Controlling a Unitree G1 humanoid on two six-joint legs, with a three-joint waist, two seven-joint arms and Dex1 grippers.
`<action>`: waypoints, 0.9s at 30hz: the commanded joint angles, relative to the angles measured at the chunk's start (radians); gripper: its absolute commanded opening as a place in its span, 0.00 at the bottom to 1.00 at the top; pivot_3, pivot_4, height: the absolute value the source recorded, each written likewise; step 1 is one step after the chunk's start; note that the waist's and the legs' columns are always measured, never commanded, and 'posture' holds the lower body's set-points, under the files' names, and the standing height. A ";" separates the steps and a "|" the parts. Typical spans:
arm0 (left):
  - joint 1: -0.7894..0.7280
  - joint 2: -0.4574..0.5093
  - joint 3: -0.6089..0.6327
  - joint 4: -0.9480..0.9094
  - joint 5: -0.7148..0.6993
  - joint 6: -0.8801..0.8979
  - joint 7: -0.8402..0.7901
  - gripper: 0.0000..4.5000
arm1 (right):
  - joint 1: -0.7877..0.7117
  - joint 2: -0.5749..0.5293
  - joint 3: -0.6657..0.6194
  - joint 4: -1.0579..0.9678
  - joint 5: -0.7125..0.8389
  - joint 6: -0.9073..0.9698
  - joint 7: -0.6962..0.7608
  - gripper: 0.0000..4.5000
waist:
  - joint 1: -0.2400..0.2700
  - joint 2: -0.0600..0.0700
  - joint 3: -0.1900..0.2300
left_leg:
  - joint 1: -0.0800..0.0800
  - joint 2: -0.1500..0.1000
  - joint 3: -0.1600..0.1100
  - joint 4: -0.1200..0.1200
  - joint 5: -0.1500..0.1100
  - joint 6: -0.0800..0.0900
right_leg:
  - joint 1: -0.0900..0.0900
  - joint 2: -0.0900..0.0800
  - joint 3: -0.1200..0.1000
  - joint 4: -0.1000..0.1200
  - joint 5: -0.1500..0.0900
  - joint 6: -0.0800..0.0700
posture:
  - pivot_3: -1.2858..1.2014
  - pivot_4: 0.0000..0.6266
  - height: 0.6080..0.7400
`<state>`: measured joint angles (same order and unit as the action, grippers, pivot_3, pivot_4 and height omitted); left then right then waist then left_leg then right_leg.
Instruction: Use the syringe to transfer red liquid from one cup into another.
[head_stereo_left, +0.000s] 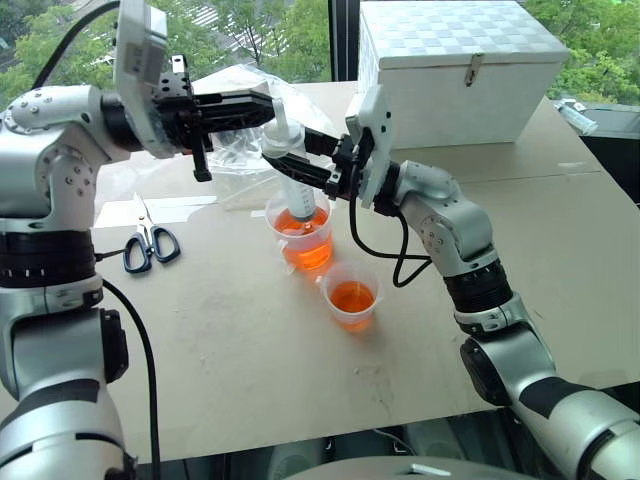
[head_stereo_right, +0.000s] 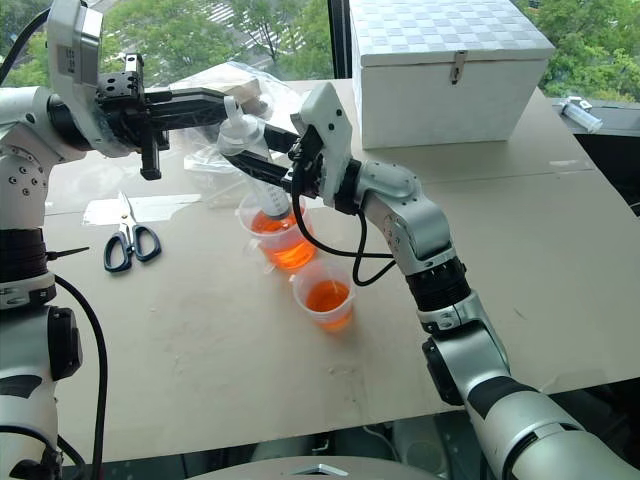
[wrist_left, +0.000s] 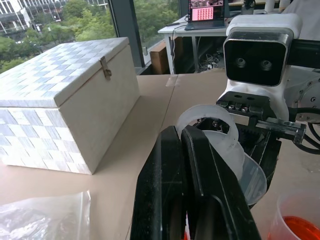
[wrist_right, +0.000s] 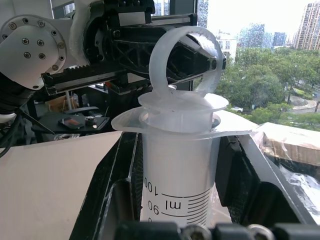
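The syringe (head_stereo_left: 301, 190) stands upright with its tip down inside the taller clear cup (head_stereo_left: 304, 238), which holds red liquid (head_stereo_left: 309, 252). My right gripper (head_stereo_left: 303, 170) is shut on the syringe's barrel (wrist_right: 177, 170) from the right. From the left, my left gripper (head_stereo_left: 271, 103) reaches in level. Its fingers (wrist_left: 170, 165) are pressed together at the edge of the white plunger ring (wrist_left: 210, 117) on top of the syringe. The shorter cup (head_stereo_left: 352, 296) stands just in front and to the right of the taller one, and also holds red liquid.
Black-handled scissors (head_stereo_left: 150, 243) lie on the tan table at the left. A crumpled clear plastic bag (head_stereo_left: 235, 150) sits behind the cups. A white box (head_stereo_left: 460, 70) stands at the back right, and a small clear object (head_stereo_left: 578, 115) lies near the far right edge.
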<state>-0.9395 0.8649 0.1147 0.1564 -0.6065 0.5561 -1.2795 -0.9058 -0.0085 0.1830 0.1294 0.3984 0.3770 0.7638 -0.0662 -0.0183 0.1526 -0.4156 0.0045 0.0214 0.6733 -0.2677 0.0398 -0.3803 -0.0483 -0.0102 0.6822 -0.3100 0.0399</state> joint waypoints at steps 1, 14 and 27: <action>-0.050 -0.015 0.047 0.022 0.007 -0.028 0.057 0.00 | 0.007 0.021 0.027 -0.019 -0.003 -0.028 0.029 0.33 | 0.000 0.000 0.000 | 0.000 0.000 0.000 0.000 0.000 0.000 | 0.000 0.000 0.000 0.000 0.000 0.000 | 0.52 0.24 1.00; -0.068 -0.025 0.083 0.050 0.005 -0.027 0.093 0.00 | 0.025 0.049 0.026 0.084 -0.050 -0.090 0.033 0.33 | -0.001 0.000 0.000 | 0.000 0.000 0.000 0.002 0.000 0.000 | 0.000 0.000 0.000 0.007 0.000 0.000 | 0.52 0.24 1.00; -0.085 -0.030 0.097 0.054 -0.012 0.003 0.104 0.00 | 0.029 0.055 0.026 0.103 -0.057 -0.106 0.037 0.33 | -0.001 0.000 0.000 | 0.000 0.000 -0.001 0.003 0.000 0.000 | 0.000 0.000 0.000 0.008 0.000 0.000 | 0.52 0.24 1.00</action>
<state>-0.9650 0.8193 0.1281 0.2107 -0.5940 0.5721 -1.2256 -0.8895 0.0351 0.1646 0.2437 0.3511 0.2733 0.7592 -0.0674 -0.0183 0.1526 -0.4152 0.0045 0.0203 0.6760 -0.2677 0.0397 -0.3807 -0.0484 -0.0105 0.6906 -0.3100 0.0399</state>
